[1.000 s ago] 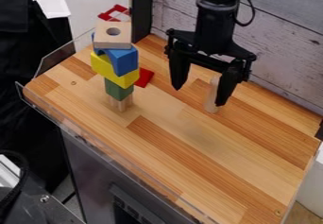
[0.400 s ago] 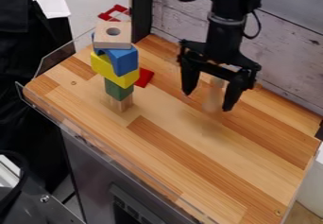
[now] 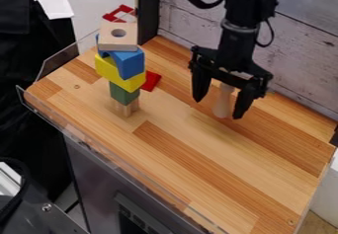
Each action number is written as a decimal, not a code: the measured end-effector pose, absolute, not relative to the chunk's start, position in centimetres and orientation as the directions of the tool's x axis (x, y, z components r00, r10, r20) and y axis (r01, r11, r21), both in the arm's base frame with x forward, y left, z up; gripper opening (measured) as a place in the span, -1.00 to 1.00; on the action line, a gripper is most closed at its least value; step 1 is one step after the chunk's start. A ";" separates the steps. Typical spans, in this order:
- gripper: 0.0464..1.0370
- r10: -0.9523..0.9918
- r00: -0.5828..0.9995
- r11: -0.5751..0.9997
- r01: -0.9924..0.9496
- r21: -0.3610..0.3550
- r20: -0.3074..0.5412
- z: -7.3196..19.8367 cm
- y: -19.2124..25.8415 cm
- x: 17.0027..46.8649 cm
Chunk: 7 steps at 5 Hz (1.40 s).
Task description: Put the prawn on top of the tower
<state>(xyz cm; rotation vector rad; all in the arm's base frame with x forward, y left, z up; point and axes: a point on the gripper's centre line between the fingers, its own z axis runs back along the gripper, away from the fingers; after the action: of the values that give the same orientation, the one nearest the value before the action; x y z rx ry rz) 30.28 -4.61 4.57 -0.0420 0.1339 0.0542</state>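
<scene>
Presumably lining up the grasp, the black two-finger claw (image 3: 218, 108) is hanging wide by a pale wooden peg (image 3: 222, 103), apart from the multicoloured block tower (image 3: 123, 72), and is needing centring before closing.

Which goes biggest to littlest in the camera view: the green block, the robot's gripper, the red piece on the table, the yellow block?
1. Gripper
2. Yellow block
3. Green block
4. Red piece, maybe partly hidden by the tower
</scene>
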 end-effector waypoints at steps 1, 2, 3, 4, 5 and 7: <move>0.92 0.062 0.989 0.996 -0.069 -0.048 -0.136 3.5 -4.8 30.8; 0.92 0.080 0.986 0.995 -0.088 -0.045 -0.145 2.6 -4.8 31.3; 0.86 0.095 0.986 0.994 -0.102 -0.044 -0.138 2.3 -5.0 31.9; 0.30 0.116 0.986 0.991 -0.123 -0.048 -0.120 2.2 -5.1 32.7; -0.29 0.158 0.982 0.985 -0.163 -0.050 -0.103 2.2 -4.8 33.1; -0.42 0.192 0.977 0.978 -0.198 -0.065 -0.092 2.3 -4.7 32.7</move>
<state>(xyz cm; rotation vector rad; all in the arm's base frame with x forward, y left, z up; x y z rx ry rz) 32.67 -4.74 2.31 -0.0737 0.0859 0.1968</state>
